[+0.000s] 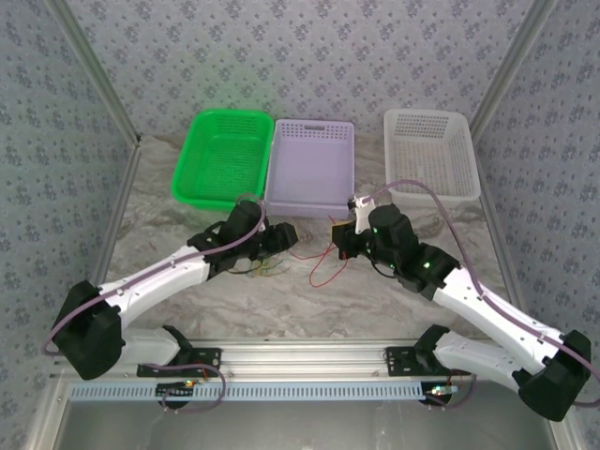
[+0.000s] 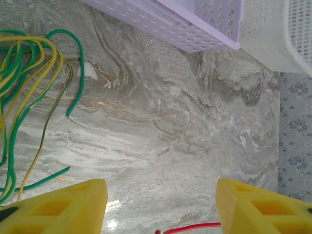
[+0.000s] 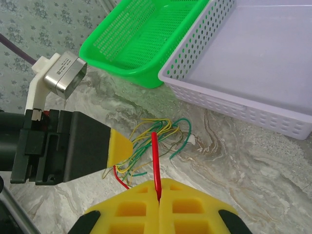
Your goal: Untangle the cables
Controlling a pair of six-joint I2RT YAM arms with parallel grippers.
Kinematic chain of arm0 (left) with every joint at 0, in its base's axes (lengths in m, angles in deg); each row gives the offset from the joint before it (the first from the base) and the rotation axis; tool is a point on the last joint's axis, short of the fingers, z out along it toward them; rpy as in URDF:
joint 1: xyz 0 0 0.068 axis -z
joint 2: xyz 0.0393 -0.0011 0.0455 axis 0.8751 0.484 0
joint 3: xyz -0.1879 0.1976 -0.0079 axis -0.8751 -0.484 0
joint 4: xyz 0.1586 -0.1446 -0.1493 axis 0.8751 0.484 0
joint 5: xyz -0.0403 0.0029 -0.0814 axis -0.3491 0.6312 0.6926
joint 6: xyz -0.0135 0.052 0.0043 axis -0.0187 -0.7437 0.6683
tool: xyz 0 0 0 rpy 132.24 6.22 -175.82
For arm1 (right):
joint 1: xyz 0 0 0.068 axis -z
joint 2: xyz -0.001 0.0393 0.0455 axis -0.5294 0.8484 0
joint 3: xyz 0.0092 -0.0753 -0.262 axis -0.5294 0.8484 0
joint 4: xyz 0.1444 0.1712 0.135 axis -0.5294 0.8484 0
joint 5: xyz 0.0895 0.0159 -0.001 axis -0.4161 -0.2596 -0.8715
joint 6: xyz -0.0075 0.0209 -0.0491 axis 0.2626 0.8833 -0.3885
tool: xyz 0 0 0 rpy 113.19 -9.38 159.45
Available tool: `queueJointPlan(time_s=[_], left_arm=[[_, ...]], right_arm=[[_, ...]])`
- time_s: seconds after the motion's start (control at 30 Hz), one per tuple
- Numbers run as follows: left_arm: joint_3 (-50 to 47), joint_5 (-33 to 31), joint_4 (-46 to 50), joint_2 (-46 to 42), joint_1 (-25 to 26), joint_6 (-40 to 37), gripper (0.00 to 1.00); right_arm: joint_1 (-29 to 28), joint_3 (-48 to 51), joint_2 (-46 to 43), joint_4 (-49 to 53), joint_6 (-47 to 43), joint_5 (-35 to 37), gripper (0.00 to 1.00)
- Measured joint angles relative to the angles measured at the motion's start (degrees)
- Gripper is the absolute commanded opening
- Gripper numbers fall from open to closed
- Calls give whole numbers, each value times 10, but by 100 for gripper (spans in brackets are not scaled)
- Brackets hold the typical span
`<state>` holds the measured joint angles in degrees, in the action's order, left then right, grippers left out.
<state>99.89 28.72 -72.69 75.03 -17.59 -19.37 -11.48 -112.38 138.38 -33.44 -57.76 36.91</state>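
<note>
My right gripper (image 3: 158, 197) is pinched tight on the red wire (image 3: 155, 161). My left gripper (image 2: 161, 204) hangs partly open and grips nothing. The yellow-green tangle (image 3: 146, 146) lies on the table before the purple basket (image 3: 234, 105). I'm mid-separation, so next I'd draw the red wire clear, gently.

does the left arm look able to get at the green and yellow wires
Probably yes: the left gripper is open, and the green and yellow wires lie loose on the table just beside it, with nothing over them.
</note>
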Motion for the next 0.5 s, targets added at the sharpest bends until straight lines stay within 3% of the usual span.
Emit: queueJointPlan(time_s=[0.43,0.5], left_arm=[[3,-22,-8,37,23,38,37],[3,-23,-8,37,24,43,29]], right_arm=[[-7,0,2,-11,1,1,0],[-7,0,2,-11,3,3,0]])
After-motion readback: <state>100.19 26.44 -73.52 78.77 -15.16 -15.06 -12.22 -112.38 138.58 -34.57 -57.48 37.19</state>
